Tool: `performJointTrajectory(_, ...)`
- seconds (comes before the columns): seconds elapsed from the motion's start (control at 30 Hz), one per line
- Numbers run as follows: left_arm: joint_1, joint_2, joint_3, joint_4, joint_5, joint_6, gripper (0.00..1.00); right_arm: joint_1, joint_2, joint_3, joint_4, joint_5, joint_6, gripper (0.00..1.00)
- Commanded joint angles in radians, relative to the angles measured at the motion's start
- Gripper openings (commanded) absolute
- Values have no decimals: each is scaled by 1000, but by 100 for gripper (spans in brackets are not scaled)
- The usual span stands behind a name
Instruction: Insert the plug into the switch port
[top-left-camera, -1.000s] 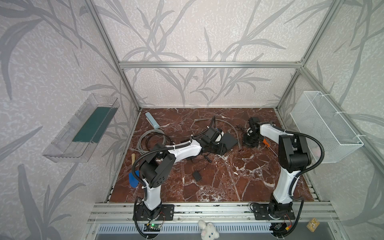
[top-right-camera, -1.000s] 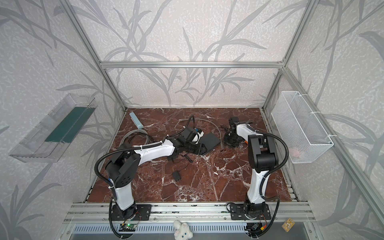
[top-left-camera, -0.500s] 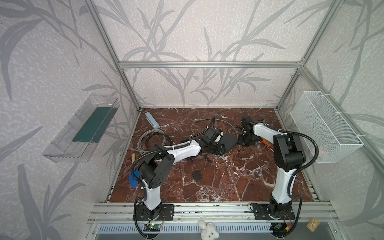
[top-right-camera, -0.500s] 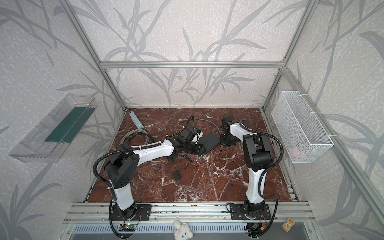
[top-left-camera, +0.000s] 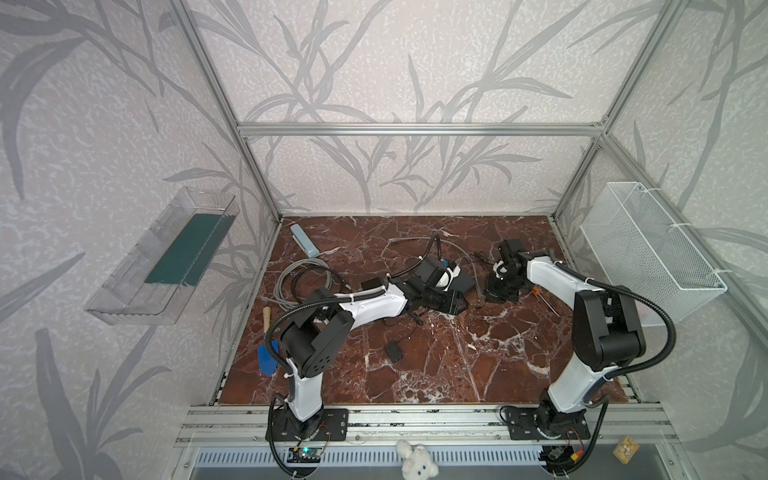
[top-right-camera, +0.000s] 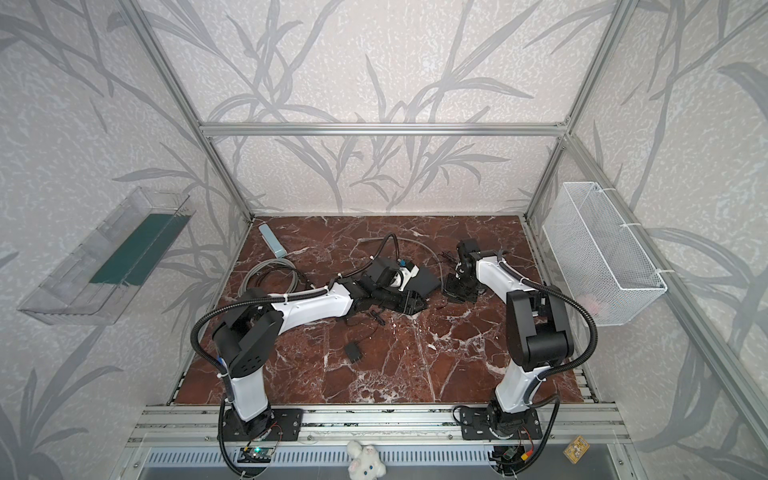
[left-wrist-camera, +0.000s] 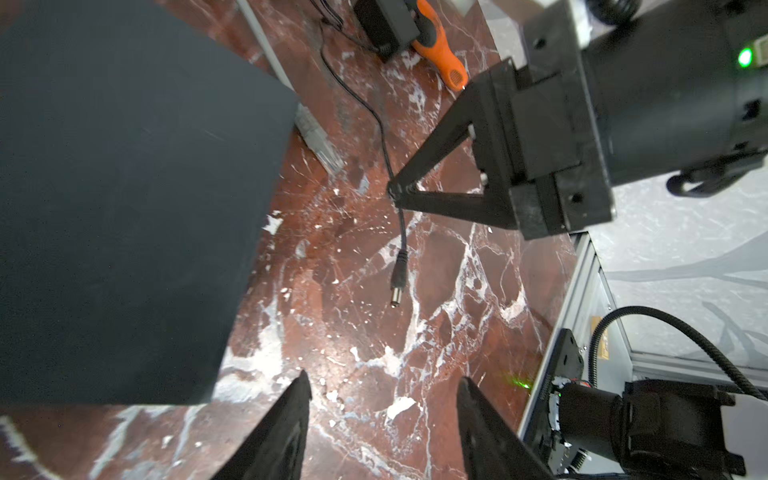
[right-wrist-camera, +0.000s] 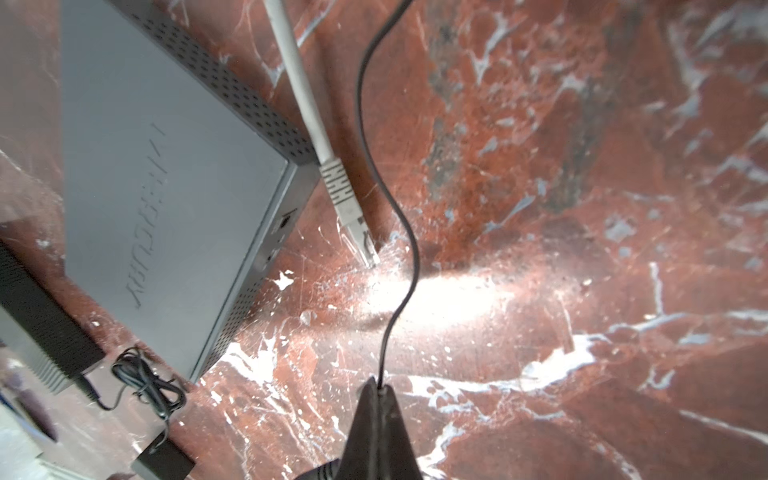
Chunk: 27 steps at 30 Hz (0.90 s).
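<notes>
Right gripper (left-wrist-camera: 395, 192), jaws pinched shut on a thin black cable (right-wrist-camera: 384, 347); its black barrel plug (left-wrist-camera: 397, 277) sits just beyond the tips. Nearby lies the flat grey metal switch (right-wrist-camera: 166, 199). Left gripper (left-wrist-camera: 382, 384), half open and empty, is beside it.

Tabletop (right-wrist-camera: 582, 166) red-brown marble, white veins; switch (right-wrist-camera: 166, 166) dk grey; net cable (right-wrist-camera: 340, 187) lt grey; power wire (left-wrist-camera: 382, 133) black; screwdriver handle (left-wrist-camera: 440, 54) orange.

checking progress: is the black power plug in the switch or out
Out. The plug has its metal tip bare and apart from the switch; the right gripper is shut on its cable behind it.
</notes>
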Motion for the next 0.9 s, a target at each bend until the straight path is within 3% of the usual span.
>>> performJointTrajectory(0.0, -21, 50, -3, 46, 23, -50, 59, -7, -24, -33, 13, -61, 48, 0)
performJointTrajectory(0.17, -32, 89, -20, 143, 53, -112, 56, -9, -31, -47, 29, -79, 66, 0)
performJointTrajectory(0.73, -49, 143, 12, 155, 17, -129, 36, -9, -79, -91, 47, -103, 73, 0)
performJointTrajectory(0.87, -49, 141, 15, 165, 13, -130, 36, -9, -79, -99, 46, -103, 68, 0)
